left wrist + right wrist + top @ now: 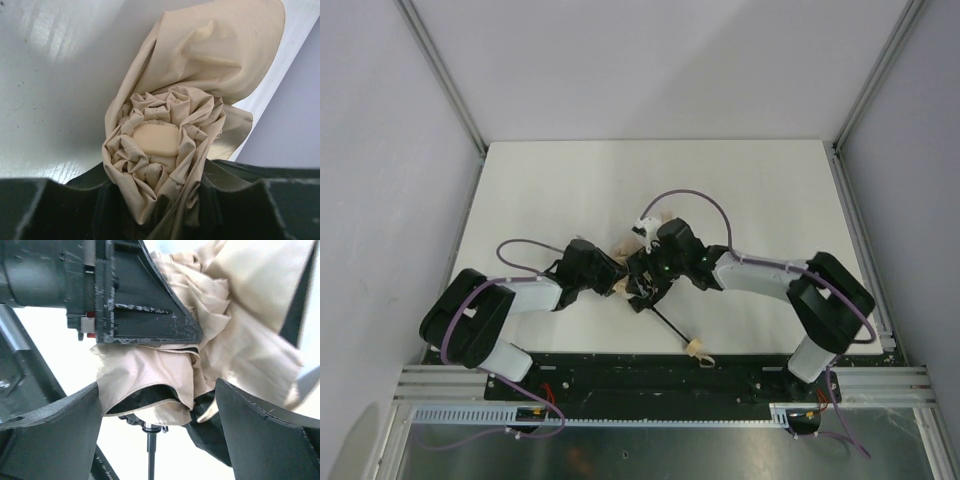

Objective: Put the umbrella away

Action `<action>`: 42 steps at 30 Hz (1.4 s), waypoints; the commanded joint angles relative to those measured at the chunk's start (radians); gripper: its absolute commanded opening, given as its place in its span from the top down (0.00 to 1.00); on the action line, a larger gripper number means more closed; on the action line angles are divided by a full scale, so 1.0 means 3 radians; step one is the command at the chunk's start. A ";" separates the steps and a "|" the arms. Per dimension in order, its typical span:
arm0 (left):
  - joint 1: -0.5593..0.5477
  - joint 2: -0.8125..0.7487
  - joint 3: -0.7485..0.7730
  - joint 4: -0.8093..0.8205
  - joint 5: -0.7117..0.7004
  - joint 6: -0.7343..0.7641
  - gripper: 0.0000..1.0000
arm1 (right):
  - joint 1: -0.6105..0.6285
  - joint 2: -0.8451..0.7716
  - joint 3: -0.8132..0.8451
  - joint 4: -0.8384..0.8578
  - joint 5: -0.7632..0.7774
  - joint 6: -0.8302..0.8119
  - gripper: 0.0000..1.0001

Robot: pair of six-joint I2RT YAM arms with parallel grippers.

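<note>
Where the white worktop (570, 180) sits between pale grey walls (380, 200) and aluminium rails (445, 80), the beige umbrella (200, 60) lies mid-width, towards the near edge. The left gripper (157, 192) is clamped on its bunched canopy. The right gripper (157, 390) stands wide open astride the folds; it is not gripping. The black shaft (670, 325) runs to the pale handle (698, 348) at the near edge.
</note>
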 commanded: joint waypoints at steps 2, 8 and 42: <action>-0.0030 0.0087 -0.0110 -0.0754 0.0046 0.0067 1.00 | 0.0405 -0.0366 0.0083 -0.0298 0.1448 -0.0603 0.07; -0.0029 0.0068 -0.0116 -0.0862 0.0134 -0.0122 1.00 | 0.0884 -0.0163 0.0065 0.0077 0.2183 -0.0862 0.07; -0.0154 -0.0415 -0.0131 -0.0483 -0.0093 0.0322 0.08 | -0.0005 -0.0070 -0.0464 0.0846 -0.0604 -0.0099 1.00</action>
